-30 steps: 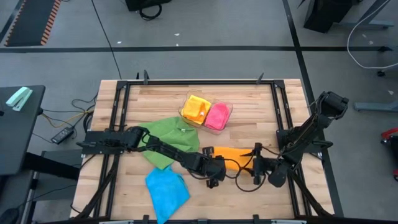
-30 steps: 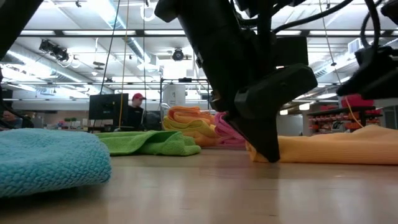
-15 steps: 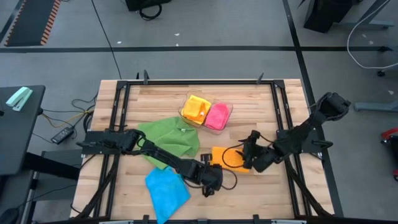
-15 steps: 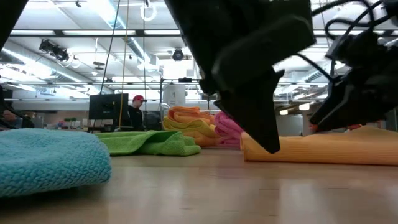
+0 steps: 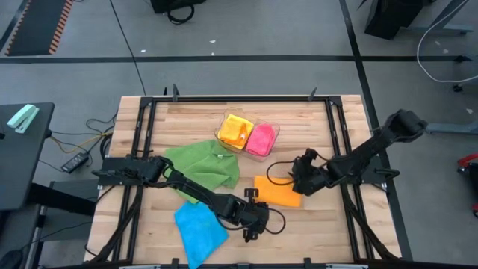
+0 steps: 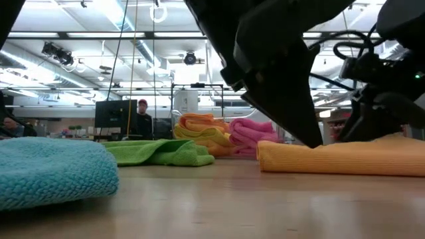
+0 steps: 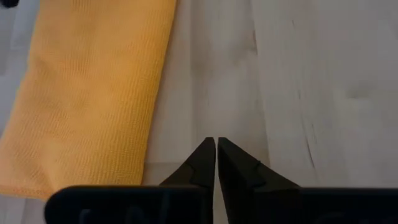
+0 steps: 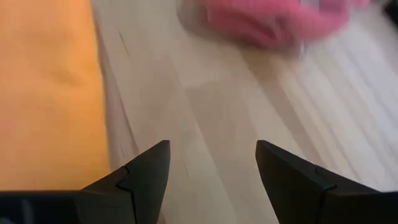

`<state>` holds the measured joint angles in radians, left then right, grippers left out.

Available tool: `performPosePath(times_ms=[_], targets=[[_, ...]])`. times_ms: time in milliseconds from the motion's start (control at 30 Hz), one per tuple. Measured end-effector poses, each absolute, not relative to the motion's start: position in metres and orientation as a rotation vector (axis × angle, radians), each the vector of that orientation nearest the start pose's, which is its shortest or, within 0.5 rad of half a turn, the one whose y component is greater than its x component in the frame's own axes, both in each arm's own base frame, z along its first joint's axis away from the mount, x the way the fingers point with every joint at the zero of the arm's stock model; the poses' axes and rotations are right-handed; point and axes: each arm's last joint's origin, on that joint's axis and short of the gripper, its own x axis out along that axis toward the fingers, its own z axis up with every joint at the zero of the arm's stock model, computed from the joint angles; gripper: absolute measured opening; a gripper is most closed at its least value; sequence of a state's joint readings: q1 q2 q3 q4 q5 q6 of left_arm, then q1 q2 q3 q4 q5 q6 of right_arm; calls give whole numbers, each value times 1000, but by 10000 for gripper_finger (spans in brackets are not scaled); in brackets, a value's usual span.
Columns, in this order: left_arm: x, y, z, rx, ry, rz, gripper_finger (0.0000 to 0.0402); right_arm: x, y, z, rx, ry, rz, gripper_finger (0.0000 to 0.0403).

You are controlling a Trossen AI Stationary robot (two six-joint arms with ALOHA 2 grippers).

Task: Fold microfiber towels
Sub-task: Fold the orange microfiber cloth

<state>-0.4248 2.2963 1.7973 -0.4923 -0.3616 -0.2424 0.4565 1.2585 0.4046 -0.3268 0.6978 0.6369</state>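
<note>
The orange towel lies folded into a flat rectangle on the wooden worktop, and everything else is placed from it. In the left wrist view the same towel shows as a smooth, even slab with bare wood beside it.

The left gripper sits just beside the orange towel, on the side toward the front edge of the worktop, not touching it — its fingers are pressed together with nothing between them. The right gripper hovers at the towel's opposite end, over its far corner, with its fingers spread apart and empty; wood shows between them.

Beyond the orange towel, toward the back of the worktop, a clear plastic tray holds a yellow towel and a pink towel side by side. The green towel lies loosely spread, partly under the left arm, well apart from the orange one. The blue towel lies flat near the front edge, beyond the left gripper from the orange towel.

In the low view the orange towel rests flat, and a person stands far behind in the room.
</note>
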Motion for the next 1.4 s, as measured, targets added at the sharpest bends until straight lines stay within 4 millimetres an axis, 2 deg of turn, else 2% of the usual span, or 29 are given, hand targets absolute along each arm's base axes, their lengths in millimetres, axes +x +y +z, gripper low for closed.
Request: performPosePath(times_ms=[100, 233, 400, 533, 800, 933, 1067, 1267, 1400], targets=[[452, -193, 157, 154, 911, 54, 27, 163, 60, 126, -19, 938, -482, 248], [452, -193, 158, 153, 908, 54, 33, 159, 64, 122, 54, 1063, -368, 248], [452, -193, 158, 152, 907, 53, 36, 159, 76, 118, 89, 1094, -277, 248], [452, -194, 158, 153, 901, 50, 31, 160, 94, 117, 132, 1063, -166, 248], [451, -207, 162, 215, 846, -15, 24, 156, 145, 127, 243, 916, 209, 248], [451, -213, 164, 237, 821, -41, 30, 145, 158, 131, 246, 955, 255, 248], [451, -215, 165, 240, 802, -49, 34, 138, 166, 138, 171, 1025, 239, 248], [455, -209, 166, 230, 794, -37, 27, 141, 185, 163, -134, 773, 261, 248], [455, -209, 166, 230, 795, -35, 27, 137, 194, 168, -264, 651, 262, 248]])
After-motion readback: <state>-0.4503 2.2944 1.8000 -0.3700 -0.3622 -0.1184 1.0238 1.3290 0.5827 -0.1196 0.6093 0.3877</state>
